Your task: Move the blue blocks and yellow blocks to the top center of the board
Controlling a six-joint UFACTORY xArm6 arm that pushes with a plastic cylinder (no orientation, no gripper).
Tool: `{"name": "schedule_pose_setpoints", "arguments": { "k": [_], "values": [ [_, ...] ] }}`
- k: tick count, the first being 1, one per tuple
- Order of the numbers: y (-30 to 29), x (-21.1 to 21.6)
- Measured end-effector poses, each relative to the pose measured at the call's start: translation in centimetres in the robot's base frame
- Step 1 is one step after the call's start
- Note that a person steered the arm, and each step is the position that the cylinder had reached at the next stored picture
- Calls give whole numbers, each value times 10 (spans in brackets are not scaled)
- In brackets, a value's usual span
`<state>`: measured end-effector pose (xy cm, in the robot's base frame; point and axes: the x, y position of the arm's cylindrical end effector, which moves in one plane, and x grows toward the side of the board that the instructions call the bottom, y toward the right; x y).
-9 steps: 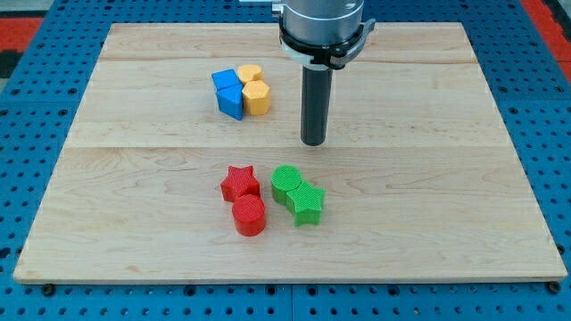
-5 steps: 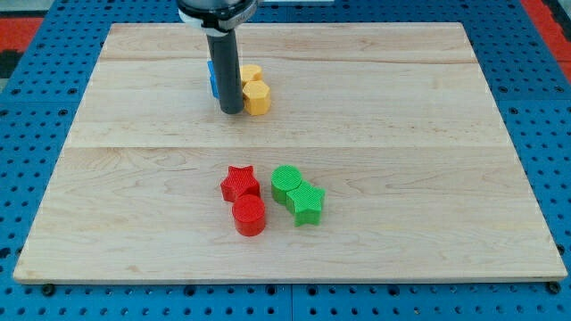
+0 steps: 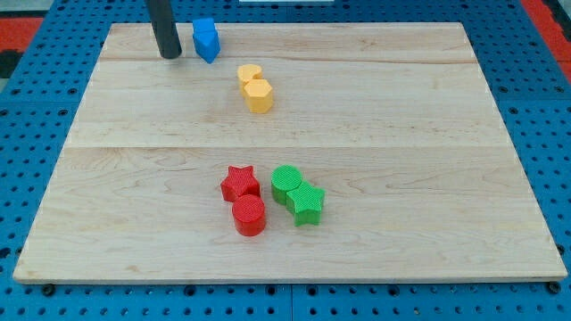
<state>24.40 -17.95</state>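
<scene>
My tip (image 3: pixel 169 55) rests near the board's top left, just left of the blue blocks. The blue blocks (image 3: pixel 206 39) sit close together at the top of the board, left of centre; they overlap in view and their shapes are hard to make out. A yellow heart-like block (image 3: pixel 250 74) and a yellow hexagon block (image 3: pixel 259 94) touch each other, below and right of the blue ones, apart from them.
A red star (image 3: pixel 240 182) and a red cylinder (image 3: pixel 250 215) sit low of centre. A green cylinder (image 3: pixel 286 183) and a green star (image 3: pixel 306 203) sit right beside them. The wooden board (image 3: pixel 428 160) lies on a blue pegboard.
The rod swept from the board's middle to the upper left. The blue blocks moved up and left, away from the yellow blocks. The yellow blocks barely shifted.
</scene>
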Motion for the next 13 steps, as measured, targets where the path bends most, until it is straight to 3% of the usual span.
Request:
{"name": "schedule_pose_setpoints", "arguments": {
  "k": [2,4,6,7,8,10,11,12,13],
  "values": [
    [25,-40],
    [145,-2],
    [89,33],
    [2,18],
    [-17,17],
    [102,-10],
    [133,-10],
    [78,19],
    [56,97]
  ]
}}
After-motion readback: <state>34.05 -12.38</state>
